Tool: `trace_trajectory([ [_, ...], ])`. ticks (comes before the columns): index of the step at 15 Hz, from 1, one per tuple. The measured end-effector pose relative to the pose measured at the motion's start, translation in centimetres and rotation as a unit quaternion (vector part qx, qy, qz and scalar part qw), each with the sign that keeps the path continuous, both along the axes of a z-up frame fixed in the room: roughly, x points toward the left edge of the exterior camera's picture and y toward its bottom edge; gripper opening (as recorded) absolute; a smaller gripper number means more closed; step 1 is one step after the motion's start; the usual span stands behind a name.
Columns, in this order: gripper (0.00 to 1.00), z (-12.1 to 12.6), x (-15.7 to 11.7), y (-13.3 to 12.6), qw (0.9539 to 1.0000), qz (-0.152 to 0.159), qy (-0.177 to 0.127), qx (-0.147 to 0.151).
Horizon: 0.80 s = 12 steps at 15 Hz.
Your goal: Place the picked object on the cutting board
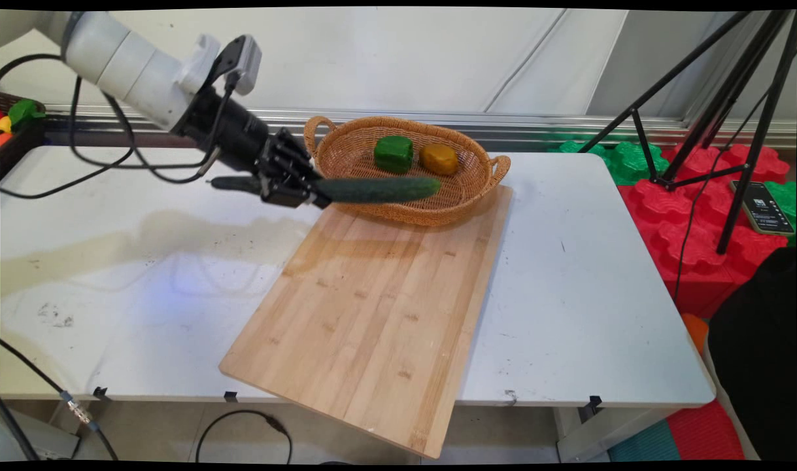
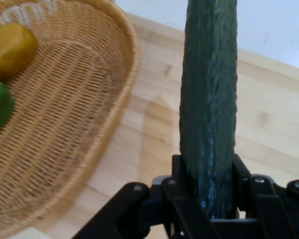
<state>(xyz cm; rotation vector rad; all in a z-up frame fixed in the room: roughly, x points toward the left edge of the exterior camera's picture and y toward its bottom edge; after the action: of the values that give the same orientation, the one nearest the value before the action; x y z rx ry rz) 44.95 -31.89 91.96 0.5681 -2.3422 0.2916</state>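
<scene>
My black two-finger end effector [image 1: 306, 190] is clamped on one end of the long dark green cucumber [image 1: 378, 189], held level above the oval woven wicker basket's [image 1: 398, 212] near rim, over the pale wooden cutting board [image 1: 372, 314]

- Upper part of the frame: a pale grey-white wall [image 1: 372, 59], with a metal rail [image 1: 555, 124] running along its foot.
- Centre: a white table [image 1: 568, 294], scuffed and stained toward the left.
- Upper right: black tripod legs [image 1: 731, 118] slanting down.
- Right edge: red and green foam blocks [image 1: 679, 222] stacked on the floor, a phone [image 1: 762, 207] lying on them.
- Bottom edge: black cables [image 1: 241, 425] hanging below the tabletop.
- Lower right corner: teal and red floor mats [image 1: 673, 435].
</scene>
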Motion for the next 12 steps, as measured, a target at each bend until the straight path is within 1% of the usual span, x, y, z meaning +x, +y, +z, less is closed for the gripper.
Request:
trace_trajectory([
  [3, 0.0, -0.8, -0.5, 1.7, 0.9998, -0.007, 0.001, 0.016],
  [7, 0.0, -2.9, -1.9, 3.6, 0.999, -0.027, -0.011, 0.034],
  [12, 0.0, -5.3, -3.6, 4.4, 0.9977, -0.037, -0.024, 0.051],
])
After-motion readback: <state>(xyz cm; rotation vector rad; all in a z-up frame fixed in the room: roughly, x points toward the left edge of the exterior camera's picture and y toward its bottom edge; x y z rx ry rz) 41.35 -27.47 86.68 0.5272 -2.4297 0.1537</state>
